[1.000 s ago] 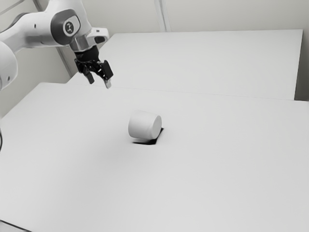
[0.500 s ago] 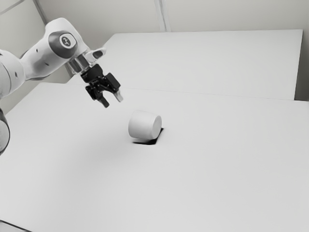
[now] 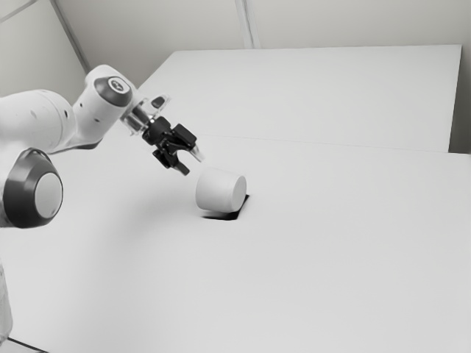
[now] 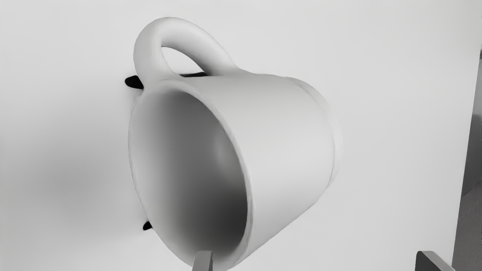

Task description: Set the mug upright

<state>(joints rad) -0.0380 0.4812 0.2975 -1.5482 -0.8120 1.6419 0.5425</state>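
My gripper (image 3: 193, 165) is open in the exterior view, tilted downward just above and to the exterior view's left of the white mug (image 3: 219, 190). The mug lies on its side, its base facing the exterior view's right. In the wrist view the open mouth and the handle of the mug (image 4: 286, 143) can be seen. The two fingertips of my gripper (image 4: 312, 261) stand wide apart, one overlapping the mug's rim in the picture, the other past its side. Whether that finger touches the rim I cannot tell.
The mug rests on a broad pale table (image 3: 309, 279), with a dark shadow patch beneath it. Behind stands another pale raised surface (image 3: 316, 95). In the wrist view an edge of the table runs beyond the mug's base side.
My gripper has come down and toward the exterior view's right, closing the distance to the mug. The arm has reached further forward and lower. The mug has not moved.
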